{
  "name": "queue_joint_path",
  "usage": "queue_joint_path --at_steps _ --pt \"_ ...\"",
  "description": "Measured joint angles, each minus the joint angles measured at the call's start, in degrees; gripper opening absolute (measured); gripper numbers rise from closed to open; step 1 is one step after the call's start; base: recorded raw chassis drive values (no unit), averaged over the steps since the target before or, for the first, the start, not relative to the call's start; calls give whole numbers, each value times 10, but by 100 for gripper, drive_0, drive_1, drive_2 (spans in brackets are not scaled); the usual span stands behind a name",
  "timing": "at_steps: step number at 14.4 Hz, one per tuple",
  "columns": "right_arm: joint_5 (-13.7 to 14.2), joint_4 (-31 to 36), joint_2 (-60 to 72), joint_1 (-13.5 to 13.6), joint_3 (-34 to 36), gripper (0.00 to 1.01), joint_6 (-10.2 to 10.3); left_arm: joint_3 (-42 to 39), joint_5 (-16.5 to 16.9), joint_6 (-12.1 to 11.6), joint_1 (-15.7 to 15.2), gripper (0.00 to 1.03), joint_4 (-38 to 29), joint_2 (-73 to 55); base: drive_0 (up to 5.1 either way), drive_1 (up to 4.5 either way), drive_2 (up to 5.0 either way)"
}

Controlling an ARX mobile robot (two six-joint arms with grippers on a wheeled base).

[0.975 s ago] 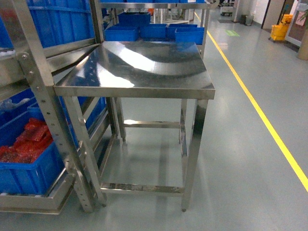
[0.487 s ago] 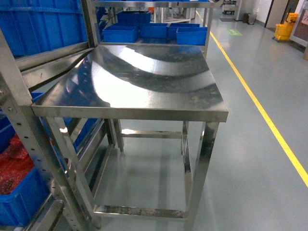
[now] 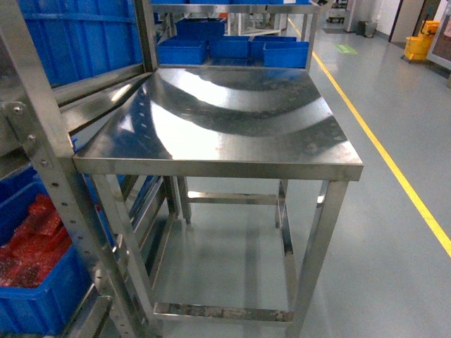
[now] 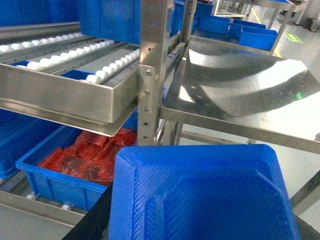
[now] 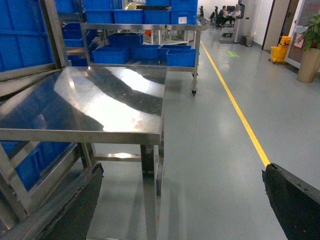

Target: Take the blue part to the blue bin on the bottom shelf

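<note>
Right at the bottom of the right wrist view, the right pincer [image 5: 182, 170] is spread wide, with one dark finger [image 5: 75, 210] in the lower left corner and the other in the lower right. Nothing sits between them but grey floor [image 5: 210, 165].

In the left wrist view, the blue part, held in the left pincer, fills the near foreground. There's a dark strip [image 4: 95, 220] along its left side.

Just past the blue part, the bottom shelf [image 4: 30, 205] shows its rail and a few white rollers. On it sits a crate of red crinkly bags [image 4: 75, 160], and the blue bin [image 4: 20, 142] is just left of that crate, only partly in frame. Above them hangs a tilted roller shelf [image 4: 65, 75] of the steel rack [image 4: 150, 75].

The desk [image 3: 211, 165] stands right up against the rack's right side. It's shiny steel, and its left edge meets the rack post. Its top shows glare and reflections.

The blue part can be made out in the left wrist view, so it's clear that it is in the left pincer.

Further back, beyond the desk's far edge, a row of small blue bins [image 3: 232, 48] sits on another steel stand. A yellow line [image 3: 380, 155] runs along the floor to the right. Way at the back there's a yellow mop bucket [image 3: 417, 42] and a potted plant [image 5: 310, 50].
</note>
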State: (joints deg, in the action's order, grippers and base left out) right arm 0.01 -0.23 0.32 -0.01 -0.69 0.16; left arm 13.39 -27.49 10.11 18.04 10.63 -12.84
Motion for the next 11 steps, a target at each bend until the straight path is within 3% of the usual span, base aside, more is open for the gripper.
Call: queue_joint_path --at_steps 4,11 --pt "0 -1 0 0 0 98 0 0 -2 0 0 43 0 0 -450 286 286" --pt "0 0 0 0 0 98 0 0 -2 0 0 43 0 1 -479 342 154"
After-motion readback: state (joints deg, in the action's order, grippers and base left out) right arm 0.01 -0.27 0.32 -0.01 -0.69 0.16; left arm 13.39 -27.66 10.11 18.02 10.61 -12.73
